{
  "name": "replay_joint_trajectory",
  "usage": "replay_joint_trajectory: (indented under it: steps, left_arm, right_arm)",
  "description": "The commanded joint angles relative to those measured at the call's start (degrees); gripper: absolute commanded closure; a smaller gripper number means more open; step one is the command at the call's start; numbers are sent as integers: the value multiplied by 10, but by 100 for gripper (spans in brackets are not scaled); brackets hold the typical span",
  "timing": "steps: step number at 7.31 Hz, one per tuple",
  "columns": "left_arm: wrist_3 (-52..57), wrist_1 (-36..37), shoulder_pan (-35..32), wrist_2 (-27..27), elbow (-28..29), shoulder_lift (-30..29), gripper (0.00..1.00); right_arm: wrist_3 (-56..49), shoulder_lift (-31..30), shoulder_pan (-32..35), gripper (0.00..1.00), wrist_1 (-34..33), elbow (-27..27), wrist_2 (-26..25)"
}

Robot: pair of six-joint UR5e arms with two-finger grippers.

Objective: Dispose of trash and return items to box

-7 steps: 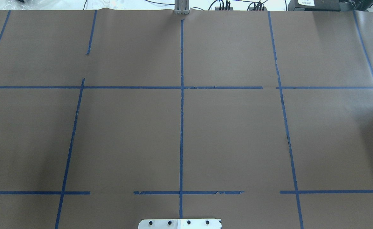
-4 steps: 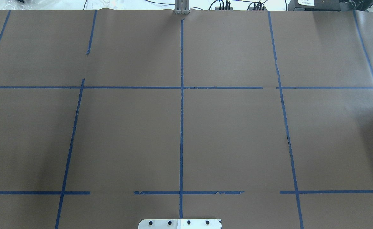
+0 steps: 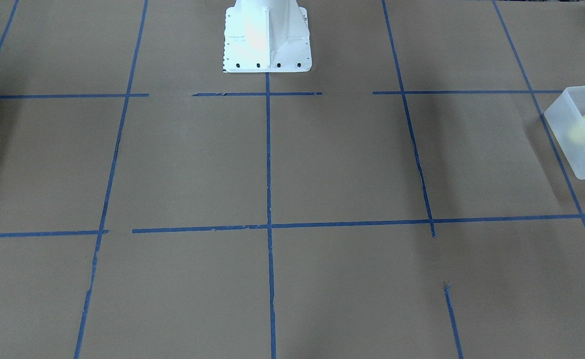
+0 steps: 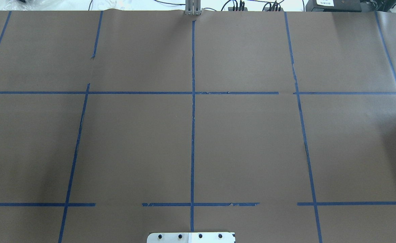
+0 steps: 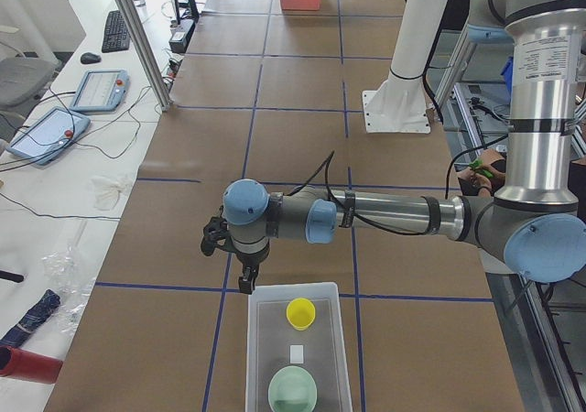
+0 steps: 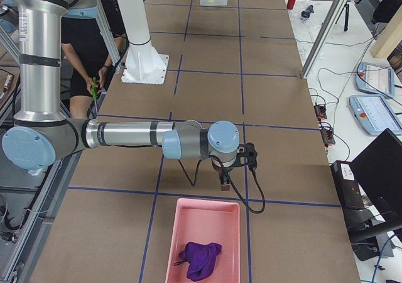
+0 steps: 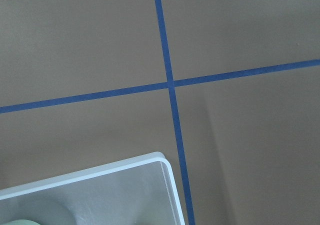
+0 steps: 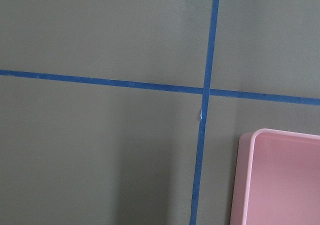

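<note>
Left claw point(image 5: 244, 282) hangs beside the frosted tub point(image 5: 254, 357) — its spread I cannot tell; yellow cup point(image 5: 300, 312) and mint bowl point(image 5: 293, 392) sit inside, so I judge the returning done.

The brown paper point(image 4: 133, 145) is matt and slightly wrinkled, and the lines on it are blue tape point(image 4: 193, 135), torn in some places. The box point(image 3: 569, 134) is frosted, half-transparent plastic. The yellow cup point(image 5: 300, 312) and the mint bowl point(image 5: 293, 391) are smooth plastic. The pink tray point(image 6: 207, 223) is also smooth plastic, with soft purple cloth point(image 6: 200, 256) inside. The robot base point(image 3: 267, 35) is white metal with a light gloss.
</note>
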Motion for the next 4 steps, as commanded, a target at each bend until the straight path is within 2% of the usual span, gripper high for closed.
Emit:
replay_joint_trajectory:
  steps: [1, 4]
  left_arm:
    - [0, 0, 1, 0, 0, -2, 0]
    - [0, 0, 1, 0, 0, -4, 0]
  right_arm:
    - [0, 1, 0, 0, 1, 0, 0]
    - [0, 5, 0, 0, 1, -1, 0]
